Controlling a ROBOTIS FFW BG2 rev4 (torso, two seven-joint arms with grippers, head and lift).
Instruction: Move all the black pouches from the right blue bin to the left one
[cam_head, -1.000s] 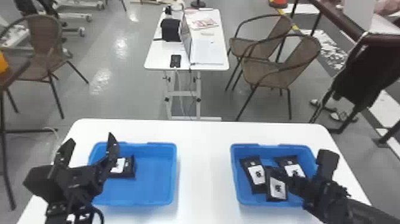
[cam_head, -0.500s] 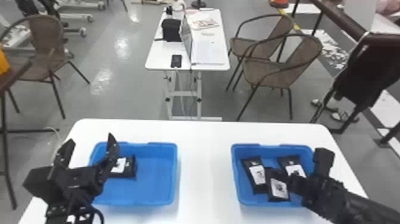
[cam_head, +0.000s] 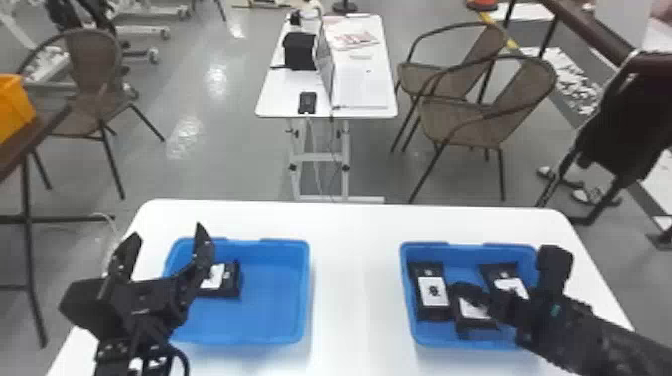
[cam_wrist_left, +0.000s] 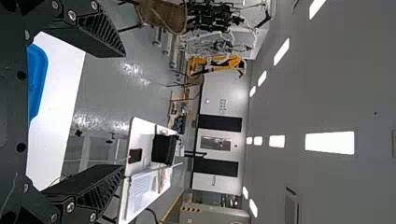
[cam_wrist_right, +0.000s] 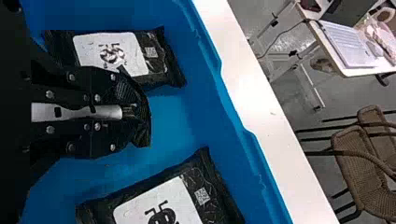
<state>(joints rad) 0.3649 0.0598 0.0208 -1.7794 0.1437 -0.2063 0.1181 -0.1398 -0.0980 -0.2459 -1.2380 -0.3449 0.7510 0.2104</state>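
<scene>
Black pouch (cam_head: 475, 324), pinched between the fingers of the right gripper (cam_wrist_right: 128, 112), sits toward the near edge of the right blue bin (cam_head: 462, 345); its destination, the left blue bin (cam_head: 272, 305), lies leftward across the worktop (cam_head: 355, 280), nearer the wide-open left gripper (cam_head: 167, 237).

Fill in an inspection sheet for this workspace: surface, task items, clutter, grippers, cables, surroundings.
Surface: white table bearing left bin and right bin.
Task items: one black pouch in the left bin; two flat pouches and a gripped pouch in the right.
Clutter: black box and papers on far table.
Grippers: left gripper open; right gripper shut on the gripped pouch.
Cables: pale cord beneath far table.
Surroundings: chairs, grey floor.
</scene>
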